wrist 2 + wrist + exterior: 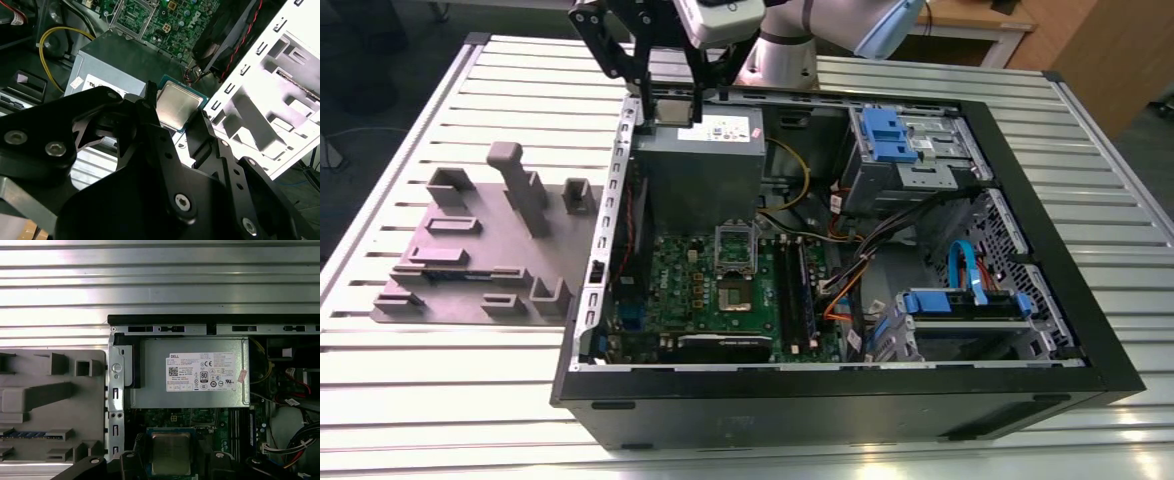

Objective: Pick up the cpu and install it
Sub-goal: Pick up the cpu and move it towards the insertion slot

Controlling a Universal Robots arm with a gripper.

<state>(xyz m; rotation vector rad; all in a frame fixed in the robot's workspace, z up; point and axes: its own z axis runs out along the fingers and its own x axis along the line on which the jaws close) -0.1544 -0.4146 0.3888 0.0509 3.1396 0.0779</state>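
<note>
Slatted table [414, 110], jaws apparently gripping cpu [176, 106], above power supply [190, 372]

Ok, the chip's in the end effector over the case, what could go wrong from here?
1. The end effector grips the cpu by two opposite edges only, so a slip would drop it into the open case.
2. The socket sits low, right beside the power supply. The wide black linkage might catch that box on approach.
3. If the cpu arrives tilted or turned, it may not seat.
</note>
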